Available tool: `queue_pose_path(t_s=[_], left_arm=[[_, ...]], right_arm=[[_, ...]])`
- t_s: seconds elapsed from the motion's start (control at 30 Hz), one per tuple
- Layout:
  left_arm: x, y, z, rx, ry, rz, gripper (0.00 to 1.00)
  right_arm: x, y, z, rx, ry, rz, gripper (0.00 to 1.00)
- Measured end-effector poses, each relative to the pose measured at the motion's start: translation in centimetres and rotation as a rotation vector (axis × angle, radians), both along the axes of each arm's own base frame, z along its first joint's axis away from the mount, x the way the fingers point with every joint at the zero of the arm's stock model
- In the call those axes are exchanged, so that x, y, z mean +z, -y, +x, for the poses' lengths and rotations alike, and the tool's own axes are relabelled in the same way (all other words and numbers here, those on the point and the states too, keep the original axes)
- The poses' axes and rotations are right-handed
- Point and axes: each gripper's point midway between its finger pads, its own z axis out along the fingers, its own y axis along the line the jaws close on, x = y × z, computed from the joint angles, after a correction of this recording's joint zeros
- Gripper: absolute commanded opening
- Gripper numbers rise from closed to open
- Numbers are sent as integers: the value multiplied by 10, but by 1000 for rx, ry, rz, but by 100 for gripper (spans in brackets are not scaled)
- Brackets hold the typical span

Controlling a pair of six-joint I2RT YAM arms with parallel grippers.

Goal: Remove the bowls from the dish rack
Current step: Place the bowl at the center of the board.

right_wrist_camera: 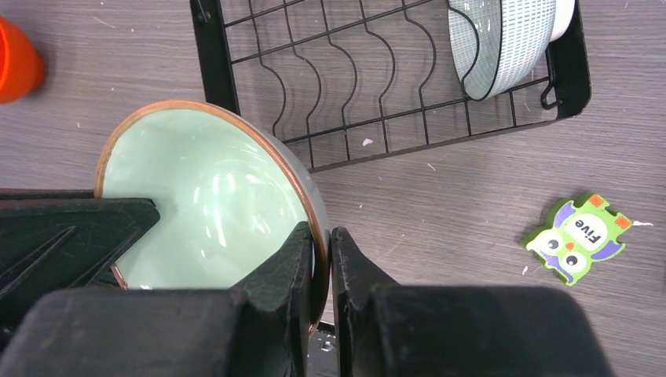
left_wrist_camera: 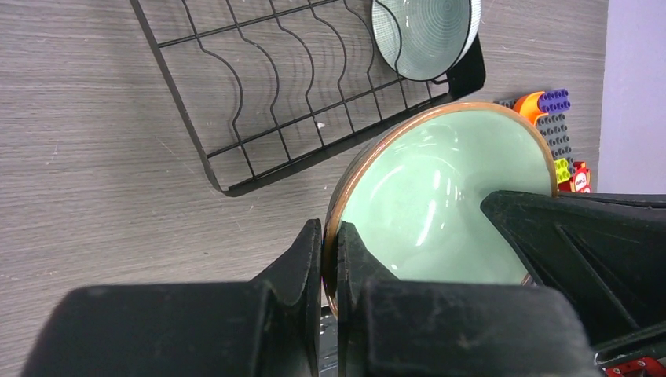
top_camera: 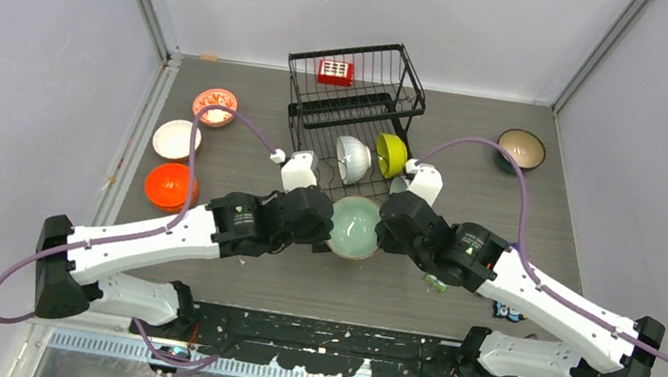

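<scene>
Closest in both wrist views are the black fingers, each pair nipped down to a narrow slit on the copper-edged rim of the pale mint bowl [left_wrist_camera: 424, 204]: the left gripper [left_wrist_camera: 330, 236] has the left rim and the right gripper [right_wrist_camera: 322, 239] the right rim, one finger inside the wall and one outside in each case. From above, the bowl sits between the two wrists, mouth up, just near of the dish rack [top_camera: 354, 101]. It hangs well clear of the table. It looks like glazed ceramic, so I would judge it stiff, fairly weighty for its size, slick under the pads and liable to chip if knocked on the wire. The thin rim is the only real handhold, and a pinch there will tend to let the bowl swing or slip unless it is kept level. Three bowls stand on edge in the rack's lower tray: a white ribbed bowl [top_camera: 352, 158], a lime-yellow bowl [top_camera: 390, 155] to its right and another white bowl at the near right corner. Set out on the left are an orange bowl [top_camera: 171, 186], a plain white bowl [top_camera: 176, 138] and a red-patterned bowl [top_camera: 215, 106]. A dark bowl [top_camera: 522, 148] lies far right. An owl card [right_wrist_camera: 577, 238] lies on the table near the rack's corner.
</scene>
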Motion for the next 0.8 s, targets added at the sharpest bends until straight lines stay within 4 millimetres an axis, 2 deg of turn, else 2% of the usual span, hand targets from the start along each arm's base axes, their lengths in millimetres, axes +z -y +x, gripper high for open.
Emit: queue_pose_path(t_s=[0.07,0.13,0.27,0.33,0.43,0.6,0.8], left_arm=[[0,0,0,-3,-4,-1,0],[-2,-1,-1,-5,-7,8,0],[-14,-11,-2,0,-29,57,0],[-17,-14,-3,-1,-36,72,0],[-17,-14,-4,-5,-40,73,0],[-17,-13,-6,-15,-48,69,0],[-20,-12,-9,-25,-59,62,0]], right_arm=[[-1,0,-1,7,-3,-7,38],[1,-1,-1,20,-1,-7,48],[21,-6,1,52,23,-7,55],[32,-9,4,69,36,-19,56],[36,-12,6,96,39,-57,56],[22,-11,3,146,-1,-138,51],[14,-12,3,169,-54,-120,43]])
